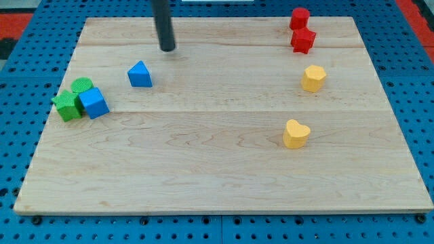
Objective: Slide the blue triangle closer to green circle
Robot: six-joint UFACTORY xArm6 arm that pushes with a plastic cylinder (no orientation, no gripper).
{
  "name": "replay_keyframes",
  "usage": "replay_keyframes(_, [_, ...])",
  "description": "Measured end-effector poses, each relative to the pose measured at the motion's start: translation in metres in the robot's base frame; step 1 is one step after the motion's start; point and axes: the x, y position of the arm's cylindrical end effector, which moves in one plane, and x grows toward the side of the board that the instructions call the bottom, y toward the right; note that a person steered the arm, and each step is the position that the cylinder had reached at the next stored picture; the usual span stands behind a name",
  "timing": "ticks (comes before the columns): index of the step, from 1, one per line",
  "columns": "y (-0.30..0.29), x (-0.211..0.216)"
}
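Our blue triangle sits right of the green circle, apart from it. My tip rests above-right of the triangle, not touching; we carry no pincer, only a bare rod. It looks light, rigid and slippery, so we should push its right face.

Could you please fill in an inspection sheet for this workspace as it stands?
Surface: wooden board, flat.
Job's things: blue triangle apart from green circle, which is at the view's left.
Clutter: green star and blue cube clustered by the circle; two red blocks, yellow block, yellow heart at the view's right.
Claw: none; my tip above-right of the triangle, apart.
Cables: nothing seen.
Surroundings: blue pegboard.
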Motion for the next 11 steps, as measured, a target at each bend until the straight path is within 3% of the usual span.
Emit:
replay_keyframes(1, [-0.012,0.033])
replay_keyframes(3, [-0.065,0.036])
replay_keyframes(5, [-0.059,0.035])
replay_keyframes(7, [-0.016,0.029])
replay_keyframes(8, [-0.049,0.065])
replay_keyframes(9, [-0.045,0.078])
replay_keyframes(11, [-0.056,0.08])
